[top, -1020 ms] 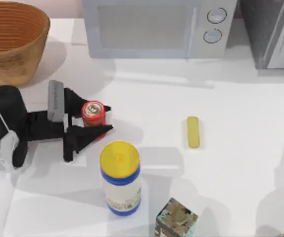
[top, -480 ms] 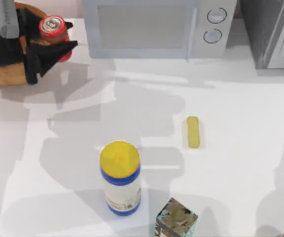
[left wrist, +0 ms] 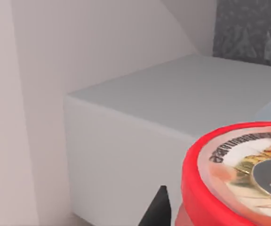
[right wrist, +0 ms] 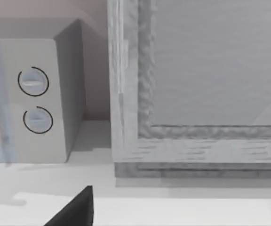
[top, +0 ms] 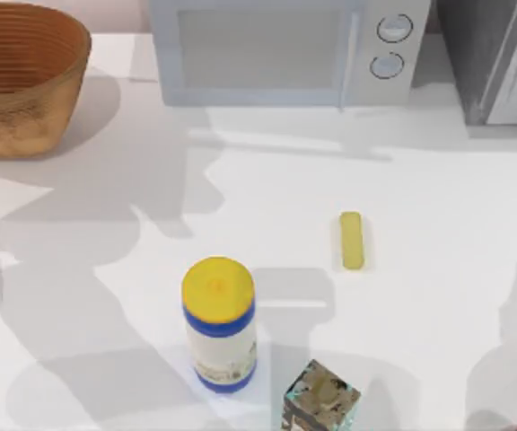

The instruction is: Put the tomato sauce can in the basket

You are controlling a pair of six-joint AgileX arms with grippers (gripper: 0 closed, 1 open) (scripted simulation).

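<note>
One red tomato sauce can [left wrist: 234, 179] sits close before our left wrist camera, a dark fingertip [left wrist: 156, 209] just beside it; our left gripper pinches it. From above, the basket [top: 25, 117] stands at the table's [top: 420, 180] far left, the bottle [top: 219, 323] near the front.

White worktop [top: 438, 269], shadowed across its left half. Standing on it: wicker basket [top: 25, 81] at the back left corner; microwave [top: 285, 49] along the back edge, centre; grey cabinet [top: 501, 58] at the back right corner. Yellow bar [top: 351, 241] lying flat right of centre. White bottle with yellow cap [top: 219, 323] upright near the front edge, patterned box [top: 321, 400] just beside it at the front edge.
</note>
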